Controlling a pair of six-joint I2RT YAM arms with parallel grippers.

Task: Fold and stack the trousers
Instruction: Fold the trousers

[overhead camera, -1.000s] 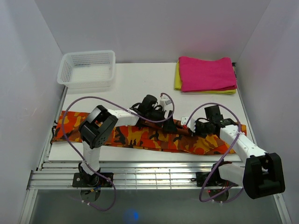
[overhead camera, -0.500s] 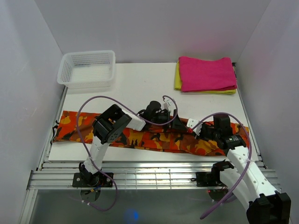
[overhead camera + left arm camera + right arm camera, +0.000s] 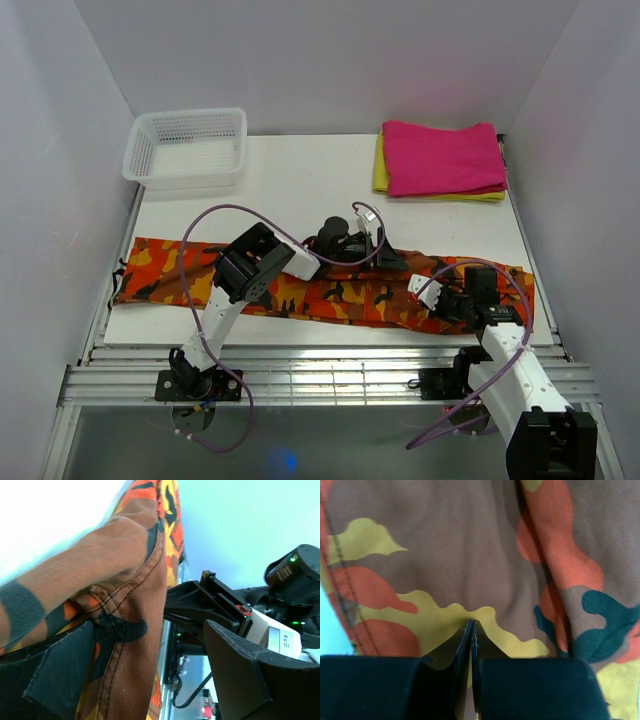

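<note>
The long soft camouflage trousers [image 3: 340, 295], printed in orange, red, yellow and black, lie stretched as one narrow band across the near part of the white table [image 3: 300, 190], running out to either side of both sets of fingers. The left gripper [image 3: 145, 630] stands with its fingers [image 3: 235, 680] wide apart, and a raised seamed ridge of the cloth sits between them, resting against one pad; nothing is clamped. The right gripper [image 3: 471, 626] has its black fingers [image 3: 520, 690] pressed together, tips down on the cloth. No fabric shows between them, so I cannot tell whether any is pinched. Assessment: the garment appears laid out lengthwise and flat, but no crosswise fold is visible, so the folding proper is judged hardly begun. Stacking is not done. A folded magenta-pink cloth [image 3: 445, 155] on a folded yellow cloth [image 3: 379, 172] lies well beyond the right fingers at the far side, the likely stacking place. A white mesh plastic basket [image 3: 185, 150] stands well beyond the left fingers.
</note>
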